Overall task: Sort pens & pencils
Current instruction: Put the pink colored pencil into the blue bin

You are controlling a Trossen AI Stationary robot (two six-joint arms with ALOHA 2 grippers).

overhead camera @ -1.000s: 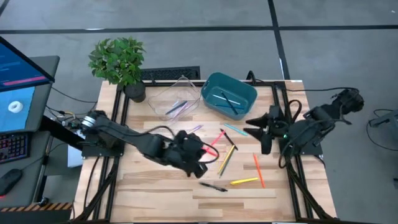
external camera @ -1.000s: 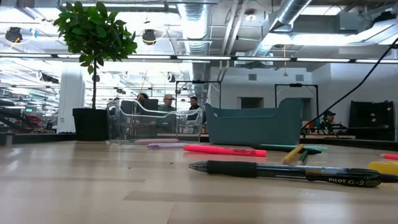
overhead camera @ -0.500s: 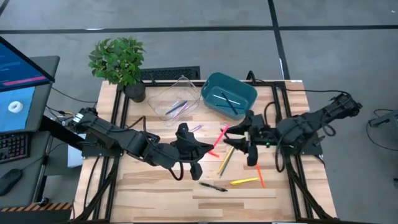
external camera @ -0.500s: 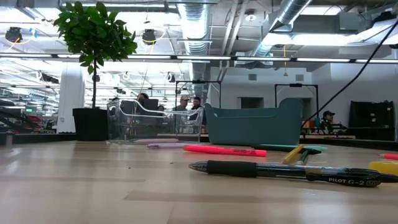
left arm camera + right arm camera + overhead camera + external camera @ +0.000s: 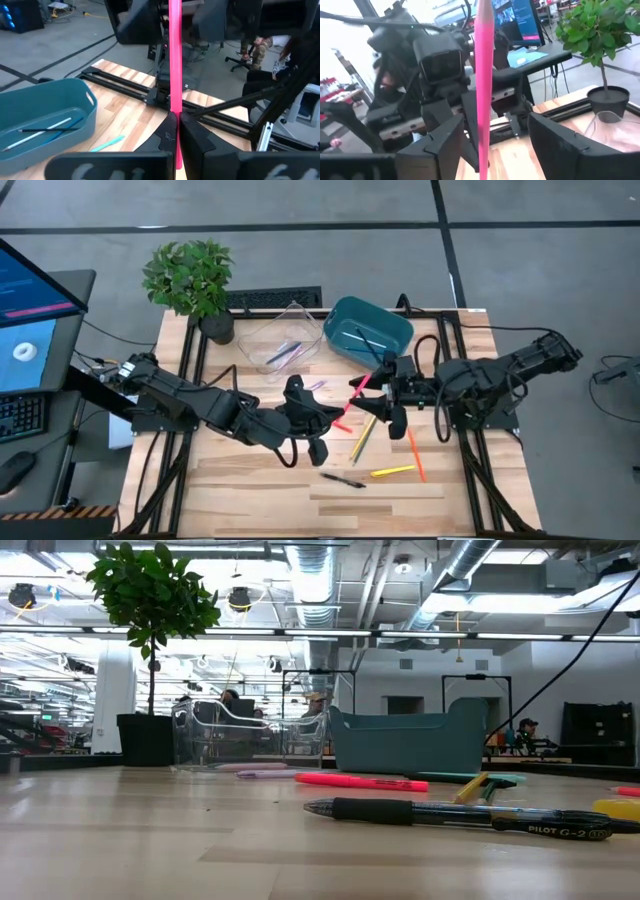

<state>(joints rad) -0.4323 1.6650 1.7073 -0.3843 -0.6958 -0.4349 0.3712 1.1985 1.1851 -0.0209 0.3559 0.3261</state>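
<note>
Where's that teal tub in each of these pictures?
High view: teal tub near the top, right of the clear tub.
Low view: teal tub mid-picture, right of the clear tub.
Left wrist view: teal tub at left.
Right wrist view: not in it.
Shared landmark: the clear tub.

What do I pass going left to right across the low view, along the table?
Potted plant → clear bin → red-pink pen → teal bin → black pen's label end → yellow pen tip at the right edge.
</note>
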